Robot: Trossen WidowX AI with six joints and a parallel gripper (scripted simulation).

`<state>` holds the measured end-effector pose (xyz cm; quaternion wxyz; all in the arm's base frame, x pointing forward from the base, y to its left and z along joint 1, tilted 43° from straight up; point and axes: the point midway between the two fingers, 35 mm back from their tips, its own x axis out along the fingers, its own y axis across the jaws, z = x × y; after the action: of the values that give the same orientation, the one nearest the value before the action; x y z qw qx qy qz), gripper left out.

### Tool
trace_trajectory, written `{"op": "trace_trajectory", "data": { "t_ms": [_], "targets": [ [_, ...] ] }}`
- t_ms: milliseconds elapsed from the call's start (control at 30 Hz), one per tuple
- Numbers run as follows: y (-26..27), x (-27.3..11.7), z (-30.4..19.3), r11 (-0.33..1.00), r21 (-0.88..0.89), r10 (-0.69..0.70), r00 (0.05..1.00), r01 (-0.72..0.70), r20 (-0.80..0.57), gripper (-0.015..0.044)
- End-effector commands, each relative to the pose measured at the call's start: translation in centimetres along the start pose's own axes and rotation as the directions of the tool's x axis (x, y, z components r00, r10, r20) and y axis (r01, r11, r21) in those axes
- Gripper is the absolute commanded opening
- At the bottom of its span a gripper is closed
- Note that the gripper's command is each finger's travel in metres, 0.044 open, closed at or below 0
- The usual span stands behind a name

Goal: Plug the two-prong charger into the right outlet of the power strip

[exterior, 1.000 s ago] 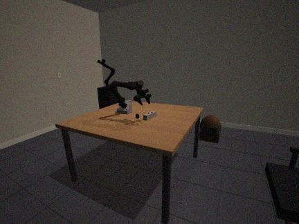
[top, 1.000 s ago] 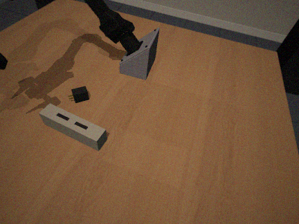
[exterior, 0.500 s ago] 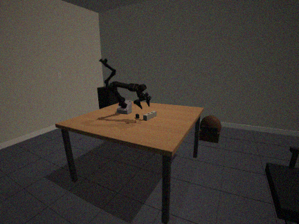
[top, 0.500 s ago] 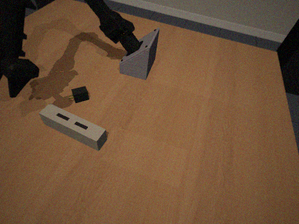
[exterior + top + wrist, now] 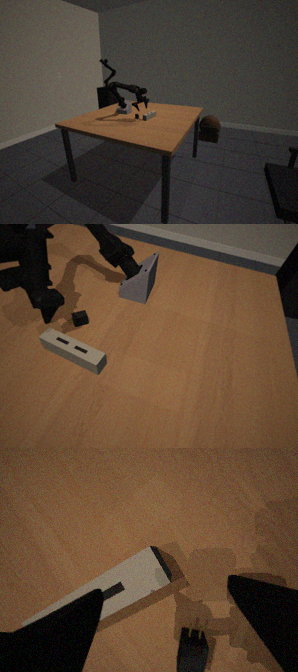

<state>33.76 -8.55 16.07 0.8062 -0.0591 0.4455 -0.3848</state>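
Note:
A black two-prong charger [image 5: 81,318] [image 5: 136,116] [image 5: 192,652] lies on the table beside the power strip, outside it. Its thin prongs point left in the top view and up in the wrist view. The pale power strip [image 5: 72,345] [image 5: 150,117] [image 5: 145,565] shows two dark slots on its top in the top view. In the wrist view one slot shows in part, and the left finger hides the rest of that end. My gripper [image 5: 27,306] [image 5: 142,109] [image 5: 164,588] is open and empty, above the table near the charger and strip. The charger lies low between the fingers' sides in the wrist view.
The arm's grey wedge-shaped base mount [image 5: 134,290] [image 5: 125,110] stands on the wooden table [image 5: 193,362] [image 5: 114,129] behind the charger. The arm's shadow falls around the charger. A dark chair [image 5: 283,187] and a brown round-topped object [image 5: 210,128] stand off the table.

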Motion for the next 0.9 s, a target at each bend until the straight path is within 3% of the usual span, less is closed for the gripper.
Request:
{"op": "trace_trajectory", "data": {
  "t_ms": [0,600,867],
  "targets": [
    [0.0,0.5,-2.5,0.999,0.042,-0.014,0.997,0.017,-0.072,0.044],
    [-1.4,1.1,-10.4,0.965,0.185,-0.123,0.942,0.188,-0.313,0.044],
    [-1.7,1.1,-11.0,0.959,0.194,-0.135,0.934,0.207,-0.331,0.044]
  ]
}}
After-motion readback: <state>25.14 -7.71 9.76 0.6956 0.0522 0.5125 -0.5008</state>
